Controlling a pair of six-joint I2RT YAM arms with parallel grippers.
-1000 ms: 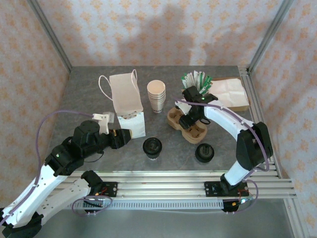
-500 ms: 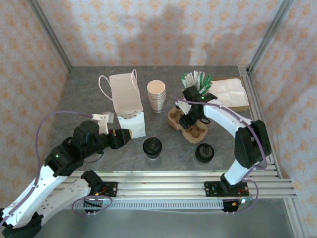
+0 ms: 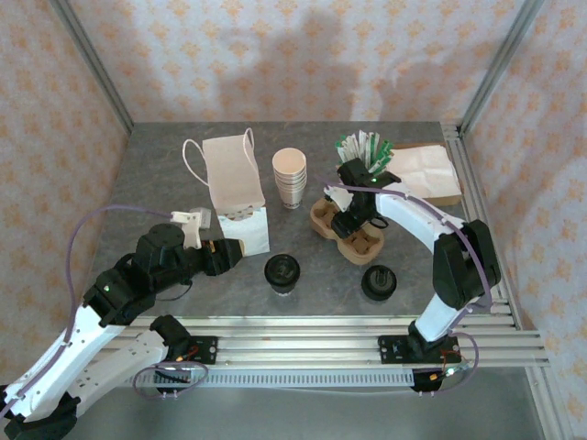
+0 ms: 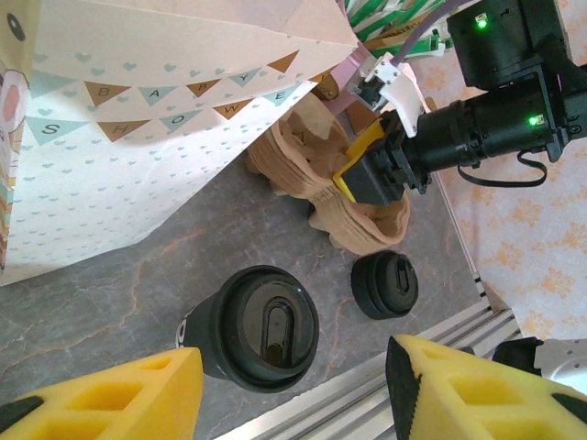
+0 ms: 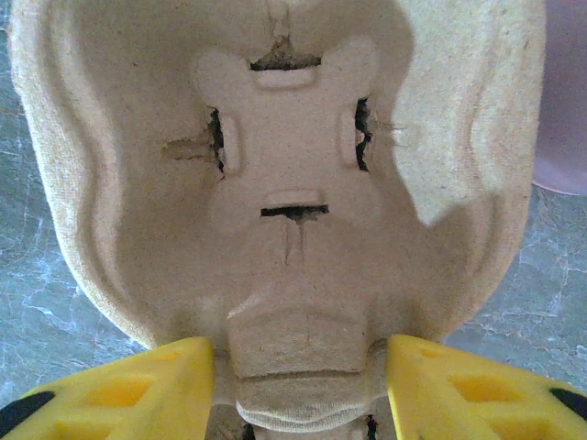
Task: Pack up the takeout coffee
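The takeout coffee [image 4: 252, 325] is a dark-sided cup with a round black lid, standing on the grey table; it is also in the top view [image 3: 282, 273]. My left gripper [image 4: 293, 403] is open, its yellow fingers [image 4: 110, 399] wide apart on the near side of the cup and not touching it; from above the left gripper [image 3: 229, 252] sits left of the cup, beside the white bag. My right gripper [image 5: 298, 390] is open, one finger on each side of the narrow middle of the pulp cup carrier [image 5: 284, 183], close against it. From above the right gripper [image 3: 353, 218] is over the carrier [image 3: 347, 234].
A white patterned paper bag [image 3: 234, 188] with pink handles stands at the back left. Lidless cream cups [image 3: 290, 177] are stacked behind the carrier. A stack of black lids [image 3: 378, 282] sits near the front rail. Green sachets [image 3: 367, 149] and a brown box [image 3: 426, 174] lie at the back right.
The right gripper has shifted slightly over the carrier. The left arm and the coffee have stayed where they were.
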